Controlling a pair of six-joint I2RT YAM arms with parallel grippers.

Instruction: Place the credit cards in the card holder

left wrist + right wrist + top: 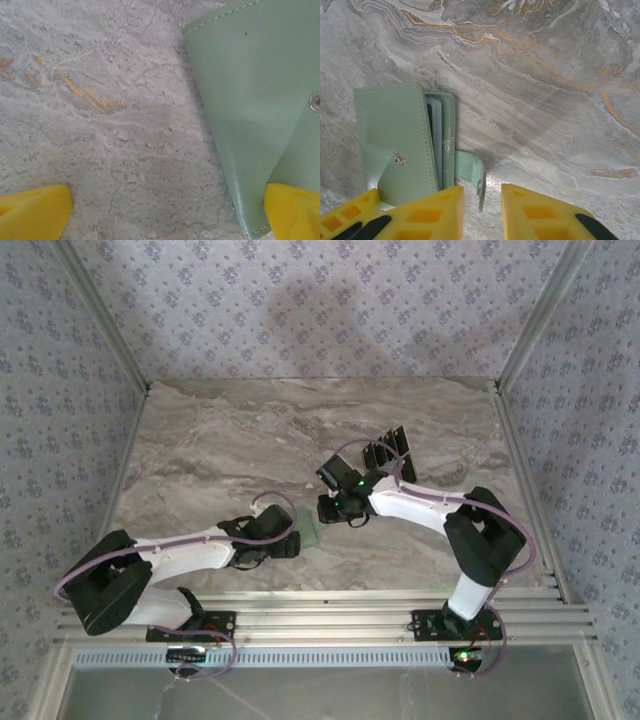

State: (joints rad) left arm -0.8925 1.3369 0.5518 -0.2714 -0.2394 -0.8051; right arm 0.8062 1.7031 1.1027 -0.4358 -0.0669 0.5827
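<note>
The pale sage-green stitched leather card holder (395, 135), open, with a metal snap, lay on the veined grey marble table (545, 100) between the arms. The left gripper (165, 212) was spread wide at its edge, the right gripper (482, 195) narrowly parted around its strap; floral-papered walls (300, 300) stood around

My grey marble tabletop (220, 450), sage-green card holder (308, 536) at six o'clock, dark credit cards (386, 450) toward two.

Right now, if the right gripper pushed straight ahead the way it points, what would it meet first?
Probably the card holder's strap, whose edge sits in the gap between the right gripper's jaws; past it, bare table. Depth is unclear.
</note>
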